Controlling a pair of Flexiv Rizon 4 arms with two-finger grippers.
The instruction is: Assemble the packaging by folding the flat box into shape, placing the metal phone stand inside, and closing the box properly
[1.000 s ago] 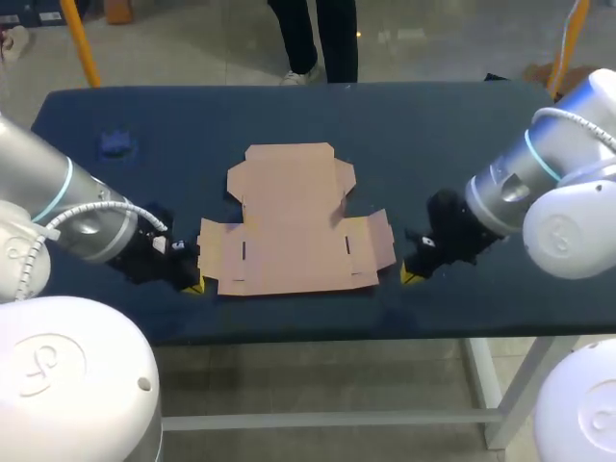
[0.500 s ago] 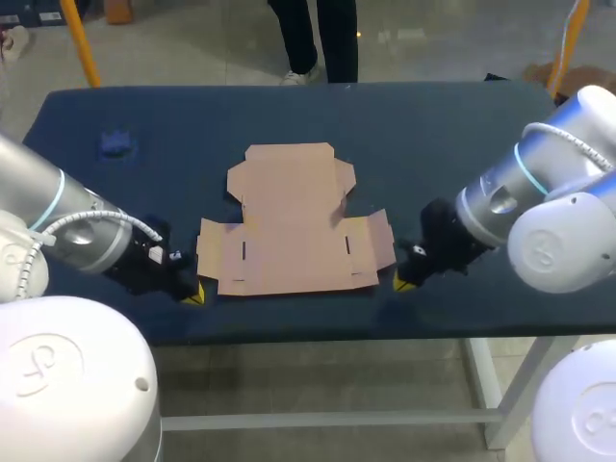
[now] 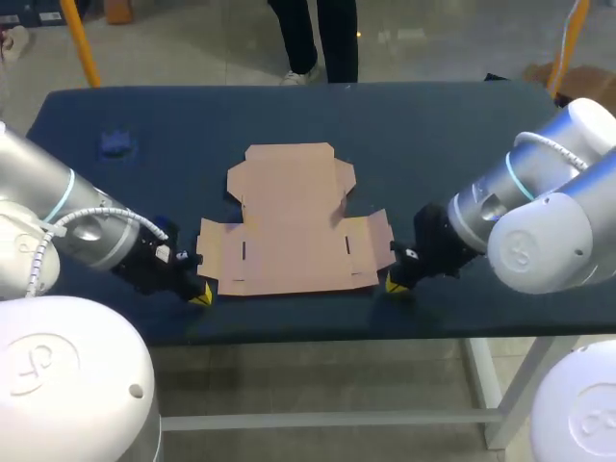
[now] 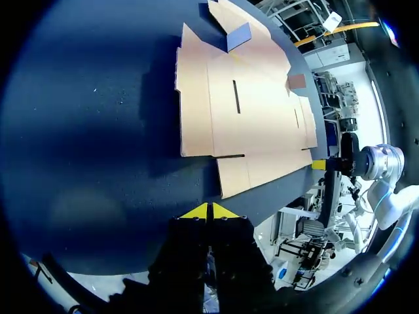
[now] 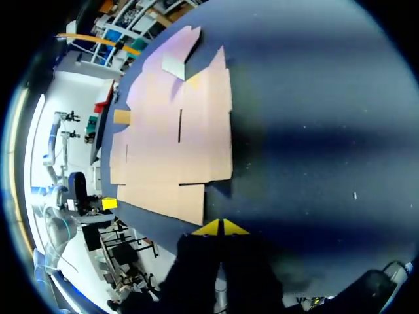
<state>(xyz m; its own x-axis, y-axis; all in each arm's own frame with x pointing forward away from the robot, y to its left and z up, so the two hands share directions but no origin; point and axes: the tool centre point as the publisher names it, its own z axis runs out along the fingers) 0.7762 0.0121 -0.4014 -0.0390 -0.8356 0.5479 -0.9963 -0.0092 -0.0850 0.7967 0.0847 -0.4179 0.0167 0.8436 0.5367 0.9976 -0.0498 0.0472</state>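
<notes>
Head view: flat box (image 3: pixel 294 217) on desk (image 3: pixel 433 135), folding unstarted; left pincer (image 3: pixel 200 295), right pincer (image 3: pixel 393 286) closed, empty, at corners; next, lift flaps.

The flat box (image 3: pixel 289 217) is tan, the table (image 3: pixel 433 144) dark blue, left pincer (image 3: pixel 200 295) and right pincer (image 3: pixel 395 284) yellow-tipped.

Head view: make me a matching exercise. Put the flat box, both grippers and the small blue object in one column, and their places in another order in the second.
Things:
1. flat box
2. left gripper
3. right gripper
4. small blue object

Places:
A. at the box's near right corner
B. far left part of the table
C. middle of the table, lying unfolded
D. at the box's near left corner

Pairs: 1-C, 2-D, 3-A, 4-B
</notes>
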